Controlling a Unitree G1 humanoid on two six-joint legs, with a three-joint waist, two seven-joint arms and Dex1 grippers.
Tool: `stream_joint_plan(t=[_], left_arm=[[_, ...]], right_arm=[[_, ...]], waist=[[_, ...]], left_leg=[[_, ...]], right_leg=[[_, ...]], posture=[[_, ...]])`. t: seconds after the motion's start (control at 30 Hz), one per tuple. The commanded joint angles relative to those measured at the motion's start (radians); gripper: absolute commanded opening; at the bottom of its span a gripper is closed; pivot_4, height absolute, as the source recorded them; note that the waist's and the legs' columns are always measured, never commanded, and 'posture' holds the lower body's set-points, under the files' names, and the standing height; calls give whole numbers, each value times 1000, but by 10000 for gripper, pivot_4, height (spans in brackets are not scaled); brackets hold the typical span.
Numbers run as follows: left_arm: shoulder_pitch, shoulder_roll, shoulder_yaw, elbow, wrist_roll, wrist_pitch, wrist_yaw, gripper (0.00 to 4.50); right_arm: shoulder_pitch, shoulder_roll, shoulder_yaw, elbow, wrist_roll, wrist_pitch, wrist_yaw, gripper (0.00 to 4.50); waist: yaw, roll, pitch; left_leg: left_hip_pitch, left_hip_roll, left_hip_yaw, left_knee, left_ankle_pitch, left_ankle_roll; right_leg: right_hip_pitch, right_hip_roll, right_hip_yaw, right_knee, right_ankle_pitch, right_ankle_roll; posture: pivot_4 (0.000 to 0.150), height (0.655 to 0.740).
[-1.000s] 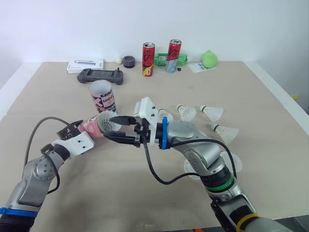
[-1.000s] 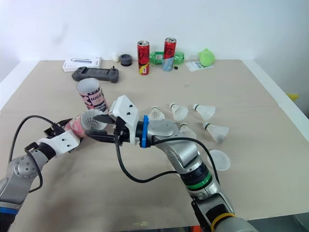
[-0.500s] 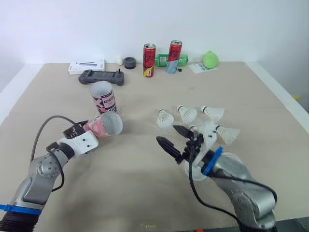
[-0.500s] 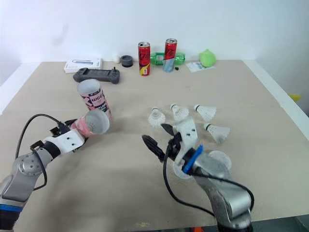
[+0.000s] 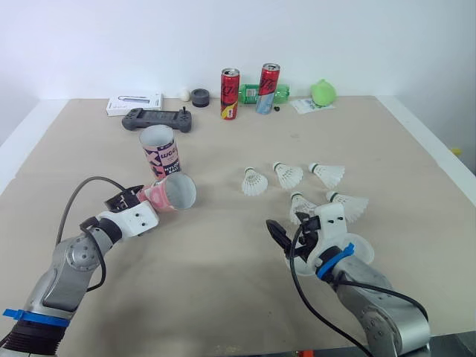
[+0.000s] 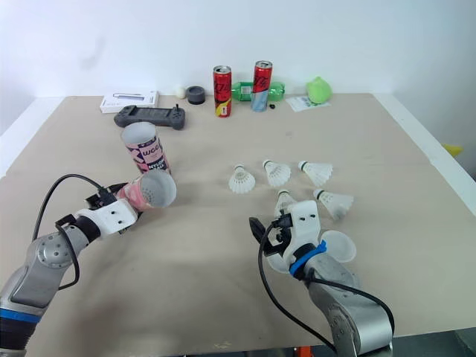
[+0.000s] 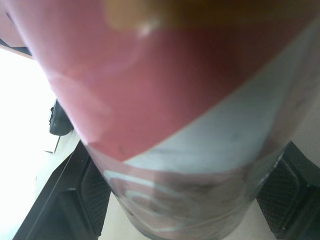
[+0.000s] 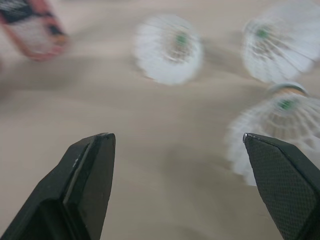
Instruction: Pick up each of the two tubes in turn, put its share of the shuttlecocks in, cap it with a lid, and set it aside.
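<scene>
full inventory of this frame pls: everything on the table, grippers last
pink-and-white cardboard tubes: 2; one upright left of centre, one tilted, uncapped, in the left gripper
white feather shuttlecocks: 5, loose cluster right of centre
translucent white lid: at least 1, beside the right gripper
red drink cans: 2, far edge
green plastic bottle: 1, lying behind the cans
green round object: 1, far right
white packet: 1, beside it
black game controller: 1, far left
white flat box: 1, behind the controller
small white ball: 1, far edge
dark grey round cap: 1, beside the ball
left gripper: shut on the tilted tube
right gripper: open, by the shuttlecocks
</scene>
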Motion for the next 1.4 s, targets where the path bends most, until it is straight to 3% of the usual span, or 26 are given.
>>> stream_joint_plan(t=[0.03,0.17,0.27,0.5,0.67,0.87,1.03,1.2,1.4], left_arm=[[7,-9,-32,11,7,-9,-9,35550],[9,-12,-32,12,7,-15,-4,35550],[9,-12,-30,14,7,-21,0,35550],[0,-18,-35,7,9,-13,-2,35550],[-3,-18,-33,8,9,-13,-9,35550],[-14,-15,-32,18,12,-8,-11,35550],[-30,-31,-54,21,24,4,-12,35550],[-40,-31,-58,35,25,0,-15,35550],[-31,-37,-55,25,27,9,-1,35550]], right_arm=[[-48,22,-35,40,-16,0,-40,44004],[-91,60,-68,102,-12,-9,-68,44004],[-110,75,-87,129,-5,-8,-70,36675],[-132,88,-114,150,-11,-21,-78,968],[-124,55,-114,128,1,-28,-29,350],[-113,-120,-49,-9,84,-134,271,350],[-232,-231,85,-12,104,-200,488,350],[-494,-176,269,156,11,-262,563,350],[-609,-99,409,290,-106,-320,570,350]], waist=[[0,0,0],[0,0,0],[0,0,0],[0,1,0],[0,1,0],[0,1,0],[-1,1,0],[-2,1,0],[0,1,0]], left_leg=[[0,0,0,0,0,0],[0,0,0,0,0,0],[0,0,0,0,0,0],[-1,0,0,-1,0,0],[-1,0,0,-1,0,0],[-1,0,0,-1,0,0],[0,0,0,0,0,1],[0,0,0,1,1,2],[-1,0,-1,0,2,3]], right_leg=[[0,0,0,0,0,0],[0,0,0,0,0,0],[0,0,0,0,0,0],[0,0,0,0,0,0],[0,0,0,0,0,0],[0,1,0,0,-1,1],[0,1,0,0,0,0],[0,1,0,0,2,0],[0,1,0,0,1,2]], posture=[[1500,7400],[1500,7400],[1500,7400],[1500,7400],[1500,7400],[1500,7400],[1500,7400],[1500,7400],[1500,7400]])
